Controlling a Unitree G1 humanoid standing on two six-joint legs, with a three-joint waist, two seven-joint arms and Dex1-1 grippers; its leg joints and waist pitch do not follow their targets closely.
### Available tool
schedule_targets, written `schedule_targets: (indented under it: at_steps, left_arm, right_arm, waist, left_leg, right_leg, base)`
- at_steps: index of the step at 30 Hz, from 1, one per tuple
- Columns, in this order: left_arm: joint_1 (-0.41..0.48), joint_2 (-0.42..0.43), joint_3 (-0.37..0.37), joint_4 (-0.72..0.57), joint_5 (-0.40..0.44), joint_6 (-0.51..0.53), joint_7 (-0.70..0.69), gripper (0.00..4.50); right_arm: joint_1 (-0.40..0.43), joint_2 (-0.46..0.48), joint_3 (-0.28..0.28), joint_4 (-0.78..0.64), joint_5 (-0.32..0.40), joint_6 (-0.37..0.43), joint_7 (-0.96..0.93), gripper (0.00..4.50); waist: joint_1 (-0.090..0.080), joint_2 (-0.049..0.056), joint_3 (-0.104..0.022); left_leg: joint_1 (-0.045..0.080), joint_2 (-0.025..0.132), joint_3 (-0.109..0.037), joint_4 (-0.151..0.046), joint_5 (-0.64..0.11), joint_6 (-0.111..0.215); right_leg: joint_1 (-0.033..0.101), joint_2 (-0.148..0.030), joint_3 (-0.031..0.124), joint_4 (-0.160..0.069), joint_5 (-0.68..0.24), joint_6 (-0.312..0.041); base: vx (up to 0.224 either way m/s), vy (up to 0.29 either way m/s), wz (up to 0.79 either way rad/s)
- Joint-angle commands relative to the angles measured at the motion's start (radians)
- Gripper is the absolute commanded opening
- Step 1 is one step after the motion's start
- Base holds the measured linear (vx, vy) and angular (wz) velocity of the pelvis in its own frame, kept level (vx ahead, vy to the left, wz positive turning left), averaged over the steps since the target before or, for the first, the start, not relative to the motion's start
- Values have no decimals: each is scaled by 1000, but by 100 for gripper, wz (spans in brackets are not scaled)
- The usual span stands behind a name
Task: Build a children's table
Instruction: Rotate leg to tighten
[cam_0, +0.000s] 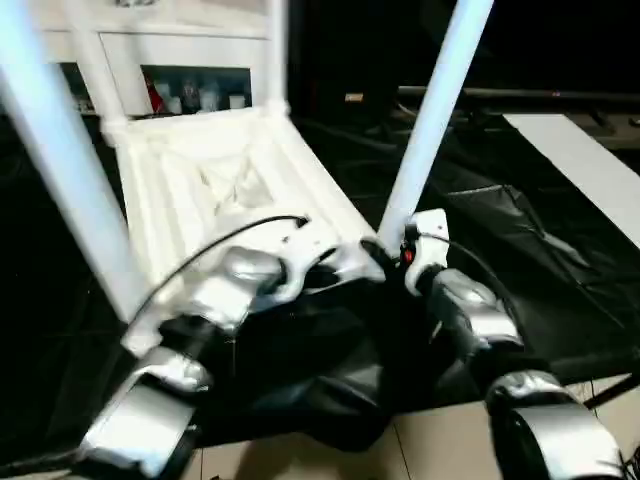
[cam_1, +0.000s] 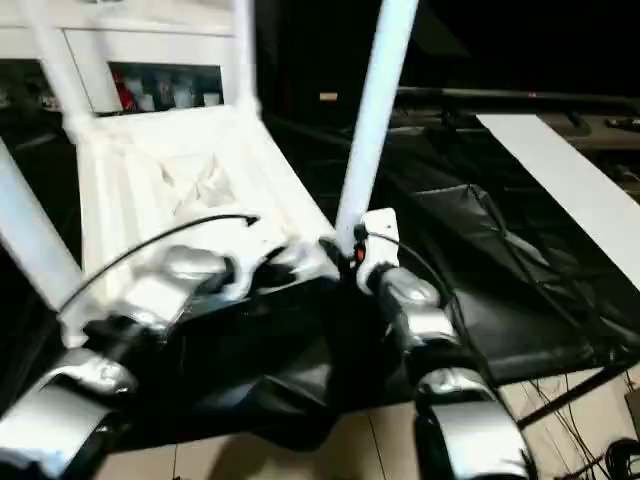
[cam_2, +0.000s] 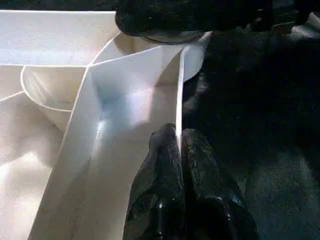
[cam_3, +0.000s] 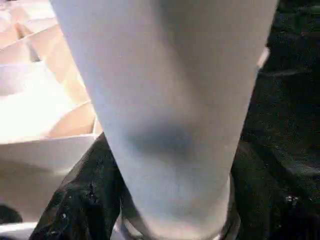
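A: The upturned table top (cam_0: 215, 190) lies ribs-up on the black-draped counter (cam_0: 520, 250), legs rising from its corner sockets. Why is the left gripper (cam_2: 178, 142) on the edge?

B: Its fingers (cam_2: 200, 165) are pinched almost shut on the top's thin rim wall, judged to brace the piece while the last leg seats.

A: And the right gripper (cam_0: 385, 255)?

B: It sits at the base of the near-right leg (cam_0: 432, 110), at about four o'clock from the top's centre. Its fingers stand partly apart around the tube, one dark finger (cam_3: 82, 200) against it, likely steadying or pressing it into the socket.

A: What do the wrist cameras add?

B: The left wrist view shows the rim held between the fingers; the right wrist view shows the leg's foot meeting the socket ring (cam_3: 227, 222). The head views give the whole layout and the flat white board (cam_0: 590, 165) at two o'clock.
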Motion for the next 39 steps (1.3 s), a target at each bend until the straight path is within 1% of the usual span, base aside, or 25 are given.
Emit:
schedule_targets:
  at_steps: [1,2,3,4,5,10,12,13,14,15,16,18,19,21,22,23,25,26,30,33,35,36,37,38,39]
  left_arm:
    - [6,5,38,48,9,-16,70,0]
    - [9,9,28,43,12,-23,54,0]
    - [12,12,19,42,12,-31,38,0]
    - [18,19,7,33,11,-31,14,0]
    - [20,22,3,31,12,-34,7,0]
    - [41,43,-22,1,8,-41,-58,0]
    - [57,57,-38,-28,6,-53,-109,0]
    - [74,80,-55,-60,3,-77,-166,0]
    - [79,88,-60,-71,1,-80,-185,0]
    - [82,93,-62,-76,-1,-81,-195,0]
    - [91,106,-69,-91,-4,-91,-225,0]
    - [110,141,-86,-131,-14,-105,-290,0]
    - [125,172,-93,-165,-17,-96,-320,0]
    - [133,183,-89,-186,-26,-81,-331,0]
    - [139,192,-85,-202,-32,-73,-339,0]
    - [154,215,-83,-246,-42,-55,-368,0]
    - [172,237,-84,-293,-49,-32,-396,0]
    - [175,239,-83,-299,-49,-28,-397,0]
    - [213,280,-71,-391,-70,8,-430,0]
    - [218,279,-47,-404,-95,26,-419,0]
    - [222,287,-34,-415,-115,33,-431,43]
    - [225,296,-33,-422,-118,26,-439,43]
    - [234,313,-32,-443,-120,29,-449,61]
    - [237,318,-30,-449,-121,33,-451,61]
    - [238,319,-29,-450,-122,34,-451,74]
  right_arm:
    - [22,13,14,42,-23,16,18,260]
    - [23,17,13,35,-16,5,50,260]
    - [24,22,11,28,-6,-8,79,295]
    - [30,25,0,3,29,-12,145,316]
    - [32,25,-3,-3,37,-10,157,330]
    - [45,-6,28,-37,27,-26,229,373]
    - [54,-30,23,-67,42,2,284,373]
    - [81,-76,28,-130,69,35,395,373]
    - [92,-93,35,-153,74,43,431,373]
    - [99,-102,38,-164,77,48,450,373]
    - [115,-127,47,-191,79,55,501,373]
    - [154,-184,68,-241,78,62,595,373]
    - [195,-242,82,-294,88,87,681,373]
    - [214,-266,83,-322,103,106,721,373]
    - [229,-286,81,-345,117,124,750,373]
    - [252,-313,72,-380,133,147,781,373]
    - [269,-332,61,-409,142,165,795,373]
    - [271,-334,60,-412,144,168,796,373]
    - [297,-359,44,-456,165,204,807,373]
    - [307,-363,44,-473,166,211,805,373]
    - [315,-361,46,-489,166,217,801,377]
    - [321,-359,47,-499,167,220,797,377]
    - [331,-357,47,-520,171,229,789,377]
    - [333,-356,47,-525,173,232,786,377]
    - [334,-356,46,-527,173,232,786,377]
  waist:
    - [1,2,-55]
    - [1,2,-54]
    - [2,1,-53]
    - [2,-1,-52]
    - [3,1,-52]
    - [-3,0,-50]
    - [-2,-2,-50]
    - [0,-3,-50]
    - [3,-4,-51]
    - [3,-3,-51]
    - [4,4,-52]
    - [6,6,-53]
    - [11,6,-53]
    - [13,7,-53]
    - [15,4,-53]
    - [13,10,-53]
    - [11,10,-53]
    - [6,7,-53]
    - [2,8,-52]
    - [1,6,-51]
    - [1,8,-52]
    - [1,2,-52]
    - [3,5,-53]
    - [2,2,-53]
    - [2,3,-53]
  left_leg:
    - [-3,1,9,-57,-197,35]
    - [-4,1,9,-57,-197,36]
    - [-3,2,8,-58,-211,39]
    - [-3,2,9,-58,-215,41]
    - [-4,4,7,-59,-215,44]
    - [-7,5,5,-61,-224,42]
    - [-6,6,5,-61,-222,47]
    - [-4,6,6,-61,-217,55]
    - [-5,8,6,-59,-211,60]
    - [-7,8,7,-60,-198,66]
    - [-6,9,7,-60,-186,69]
    - [-3,11,8,-58,-182,72]
    - [-3,11,8,-58,-170,77]
    - [-2,11,10,-57,-171,80]
    - [-1,11,9,-59,-177,77]
    - [-1,10,9,-60,-185,71]
    - [-3,10,7,-60,-186,64]
    - [-4,9,8,-59,-185,63]
    - [-2,9,9,-58,-188,61]
    - [-1,9,9,-58,-195,56]
    - [-1,8,9,-58,-189,55]
    - [-2,8,10,-57,-185,56]
    - [-1,9,8,-58,-175,59]
    - [-2,8,8,-57,-165,62]
    - [-3,8,9,-57,-163,63]
  right_leg:
    - [46,-58,35,-80,-228,-179]
    - [46,-58,35,-81,-231,-180]
    - [46,-59,34,-83,-257,-178]
    - [46,-59,34,-84,-264,-176]
    - [46,-60,34,-84,-267,-176]
    - [47,-61,32,-85,-287,-178]
    - [48,-63,34,-87,-301,-173]
    - [49,-60,34,-87,-287,-174]
    - [50,-61,34,-85,-273,-177]
    - [50,-60,34,-82,-245,-184]
    - [50,-60,35,-78,-216,-197]
    - [48,-60,35,-77,-187,-205]
    - [53,-57,35,-72,-142,-221]
    - [52,-57,36,-71,-127,-228]
    - [54,-55,34,-71,-128,-233]
    - [54,-55,33,-73,-137,-233]
    - [56,-57,33,-72,-146,-231]
    - [55,-56,33,-73,-151,-231]
    - [53,-55,33,-76,-170,-230]
    - [51,-54,33,-76,-182,-227]
    - [51,-54,33,-76,-175,-227]
    - [53,-53,33,-75,-171,-224]
    - [52,-54,33,-72,-158,-225]
    - [54,-53,33,-70,-144,-225]
    - [53,-53,33,-70,-142,-225]
  base:
    - [0,0,0]
    - [0,0,0]
    - [0,0,0]
    - [0,0,0]
    - [0,0,0]
    - [0,0,0]
    - [0,0,0]
    - [0,0,0]
    - [0,0,0]
    - [0,0,0]
    - [0,0,0]
    - [0,0,0]
    - [0,0,0]
    - [0,0,0]
    - [0,0,0]
    - [0,0,0]
    - [0,0,0]
    - [0,0,0]
    - [0,0,0]
    - [0,0,0]
    - [0,0,0]
    - [0,0,0]
    - [0,0,0]
    - [0,0,0]
    - [0,0,0]
